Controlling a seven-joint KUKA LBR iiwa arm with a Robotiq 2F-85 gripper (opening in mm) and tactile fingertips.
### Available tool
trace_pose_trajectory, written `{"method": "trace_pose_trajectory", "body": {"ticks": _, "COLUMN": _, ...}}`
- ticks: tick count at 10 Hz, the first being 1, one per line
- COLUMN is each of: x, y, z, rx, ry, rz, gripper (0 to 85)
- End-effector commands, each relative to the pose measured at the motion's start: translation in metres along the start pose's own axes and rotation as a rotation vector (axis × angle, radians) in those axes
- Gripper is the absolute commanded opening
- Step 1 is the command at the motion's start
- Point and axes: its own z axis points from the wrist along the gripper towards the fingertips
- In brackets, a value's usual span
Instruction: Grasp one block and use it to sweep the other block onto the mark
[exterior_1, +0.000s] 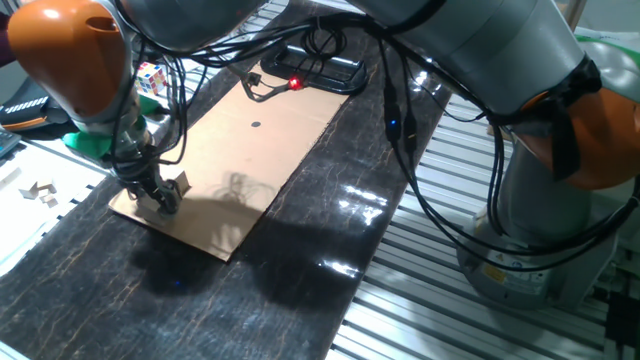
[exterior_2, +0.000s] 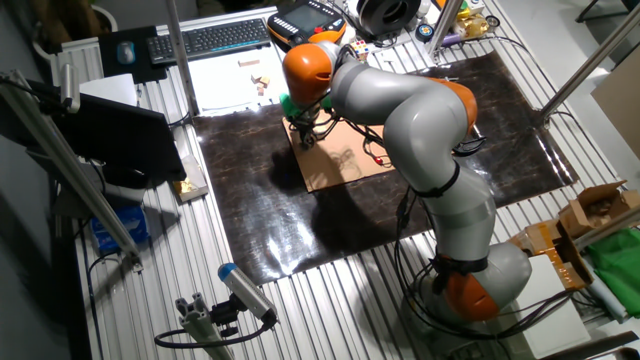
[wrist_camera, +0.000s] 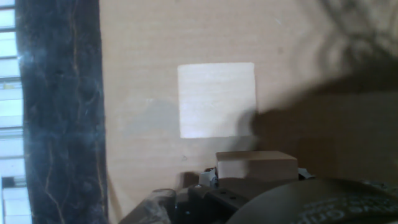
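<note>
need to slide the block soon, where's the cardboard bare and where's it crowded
Bare: the cardboard from the mark toward the near right edge. Crowded: the left corner, where the gripper and blocks sit, and the far end by the cables.

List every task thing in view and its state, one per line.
hand: down at the near corner of the cardboard, shut on the held block.
held block: gripped at the fingers, just short of the other block.
loose block: flat on the cardboard, free of the hand.
mark: uncovered, far up the cardboard from both blocks.
cardboard: flat on the dark mat.
</note>
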Motion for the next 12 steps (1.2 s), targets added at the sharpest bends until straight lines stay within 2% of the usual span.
{"method": "trace_pose_trajectory", "body": {"ticks": 1, "x": 0.001, "y": 0.002, "z": -0.002, "rx": 0.0, "ry": -0.002, "rz": 0.0, "gripper": 0.7}}
{"method": "trace_pose_trajectory", "body": {"ticks": 6, "x": 0.002, "y": 0.011, "z": 0.002, "rx": 0.001, "ry": -0.017, "rz": 0.004, "gripper": 0.7}}
{"method": "trace_pose_trajectory", "body": {"ticks": 12, "x": 0.002, "y": 0.014, "z": 0.008, "rx": -0.008, "ry": -0.015, "rz": -0.002, "gripper": 0.7}}
